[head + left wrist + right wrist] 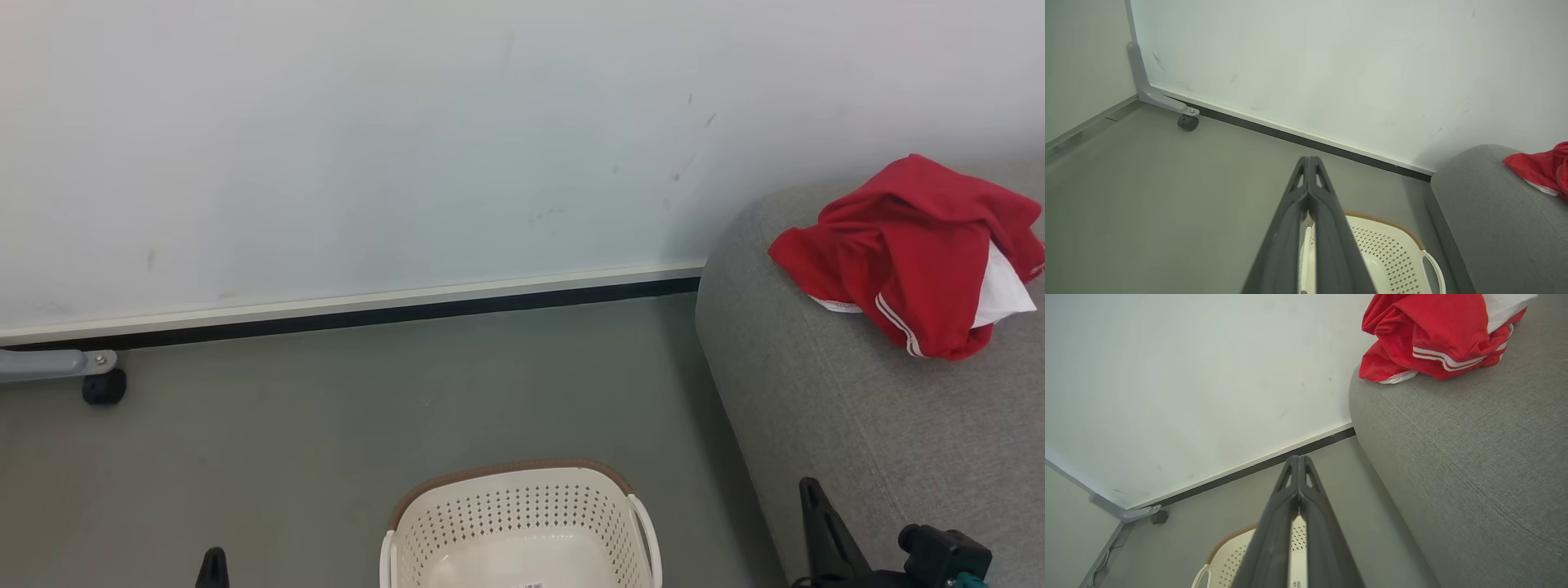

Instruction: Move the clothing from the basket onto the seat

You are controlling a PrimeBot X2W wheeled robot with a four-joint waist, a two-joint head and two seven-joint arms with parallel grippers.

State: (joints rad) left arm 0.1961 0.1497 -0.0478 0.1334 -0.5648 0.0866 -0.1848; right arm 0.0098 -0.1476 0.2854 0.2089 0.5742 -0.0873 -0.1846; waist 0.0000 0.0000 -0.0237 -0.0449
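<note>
White wall panel [408, 147]: stands beyond both grippers' fingertips.
Seat [857, 425]: grey, just to the right of the right gripper [1298, 457], whose fingers are pressed together on nothing.
Basket [522, 523]: on the floor [286, 425] between the two grippers, below their fingertips.
Clothing [906, 253]: red heap resting on the seat's rounded top, ahead and right of the right gripper, well apart from it.
Left gripper [1309, 159]: fingers pressed together, holding nothing, left of the basket.

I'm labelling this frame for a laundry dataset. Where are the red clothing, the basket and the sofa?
red clothing [906, 253]: head view, middle of the red fabric heap.
basket [506, 510]: head view, its perforated back wall.
sofa [816, 425]: head view, bare grey upholstery below the clothing.
</note>
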